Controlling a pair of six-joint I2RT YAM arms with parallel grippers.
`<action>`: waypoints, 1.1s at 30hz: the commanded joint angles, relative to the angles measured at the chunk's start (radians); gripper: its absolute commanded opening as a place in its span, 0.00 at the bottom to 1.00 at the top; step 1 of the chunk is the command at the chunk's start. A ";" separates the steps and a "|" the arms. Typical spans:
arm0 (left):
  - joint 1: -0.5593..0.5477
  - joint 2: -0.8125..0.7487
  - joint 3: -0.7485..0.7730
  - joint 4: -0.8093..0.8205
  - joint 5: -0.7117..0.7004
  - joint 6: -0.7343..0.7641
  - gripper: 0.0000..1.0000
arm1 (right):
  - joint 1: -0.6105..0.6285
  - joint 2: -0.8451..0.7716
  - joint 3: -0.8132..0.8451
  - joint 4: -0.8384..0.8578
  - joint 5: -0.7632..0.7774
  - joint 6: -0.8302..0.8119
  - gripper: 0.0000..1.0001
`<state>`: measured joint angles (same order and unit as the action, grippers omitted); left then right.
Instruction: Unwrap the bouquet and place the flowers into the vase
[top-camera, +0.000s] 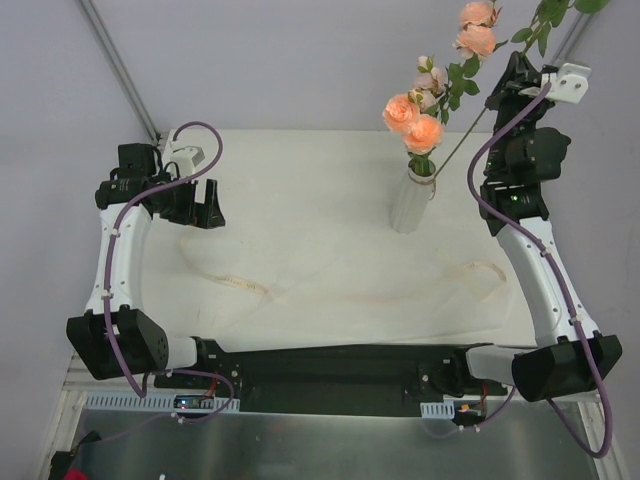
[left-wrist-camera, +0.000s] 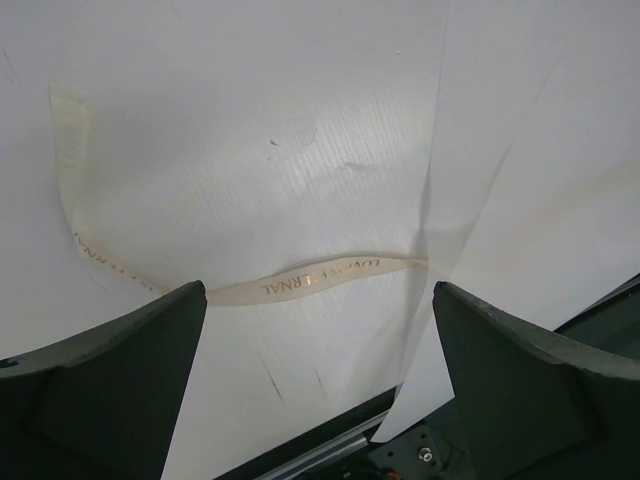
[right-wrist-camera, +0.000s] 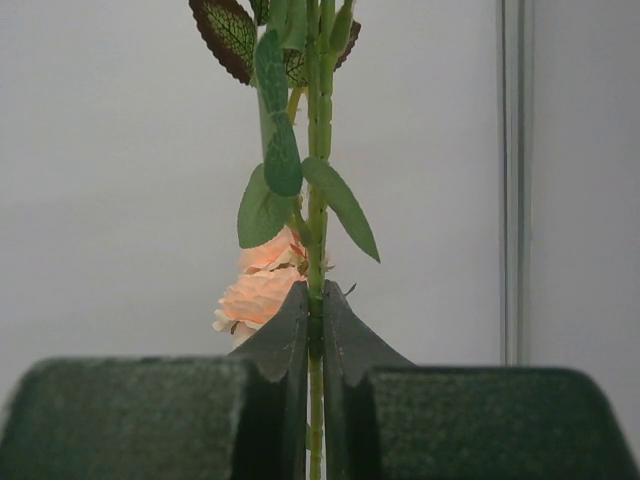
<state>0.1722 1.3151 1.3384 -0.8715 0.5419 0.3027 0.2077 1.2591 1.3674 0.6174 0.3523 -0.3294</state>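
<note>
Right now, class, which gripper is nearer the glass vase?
Right. The right gripper is raised beyond the vase, to its right, shut on a rose stem slanting toward its mouth; the left gripper hangs open far to the left.

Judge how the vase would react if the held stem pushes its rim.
Likely tippy: the vase is narrow and tall, with roses leaning above it. Being clear glass, it is probably fragile, and may slide on the paper.
</note>
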 joint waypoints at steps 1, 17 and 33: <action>0.009 0.001 0.025 0.002 0.009 -0.001 0.96 | -0.016 -0.023 0.048 0.105 -0.041 0.044 0.01; 0.009 0.007 0.027 0.002 0.018 -0.010 0.96 | -0.017 -0.052 0.096 0.031 -0.116 0.033 0.01; 0.009 -0.008 0.031 0.000 0.010 -0.007 0.96 | -0.014 0.013 -0.001 0.100 -0.133 0.046 0.01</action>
<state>0.1722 1.3220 1.3384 -0.8715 0.5419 0.2993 0.1947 1.2694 1.3838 0.6441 0.2451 -0.2737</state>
